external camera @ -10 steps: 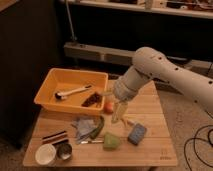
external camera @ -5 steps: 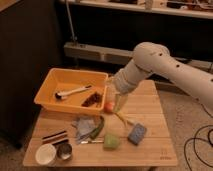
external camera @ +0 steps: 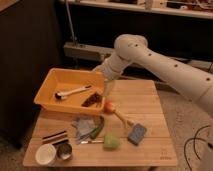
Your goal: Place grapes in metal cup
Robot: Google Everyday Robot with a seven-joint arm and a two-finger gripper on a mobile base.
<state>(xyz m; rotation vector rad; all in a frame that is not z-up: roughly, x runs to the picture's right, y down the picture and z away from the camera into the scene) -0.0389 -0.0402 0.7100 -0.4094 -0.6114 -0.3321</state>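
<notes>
While hanging tip-down over the right wall of the yellow bin (external camera: 60, 106), spread open w/ nothing held: the hand (external camera: 106, 91), at the end of the white arm (external camera: 150, 55) reaching in from the right. Prob. not touching the bin wall, though hard to tell from this angle.

Grapes (external camera: 91, 100): inside the bin, on its floor toward the right-front corner, just left of and below the hand. Near it but apart. Also in the bin: white-handled tool (external camera: 72, 92), lying across the middle.

Metal cup (external camera: 64, 151): upright at the front-left corner of the tabletop (external camera: 145, 100), just beside the white cup (external camera: 46, 155) on its left. Well apart from both hand and grapes.

Just below the hand, outside the bin on the tabletop: orange-red round fruit (external camera: 109, 106). Further front: green block (external camera: 111, 141), blue sponge (external camera: 136, 133) to its right, long green veg (external camera: 97, 129), grey-blue packet (external camera: 81, 125). Near the cups: two dark bars (external camera: 55, 136), side by side.
</notes>
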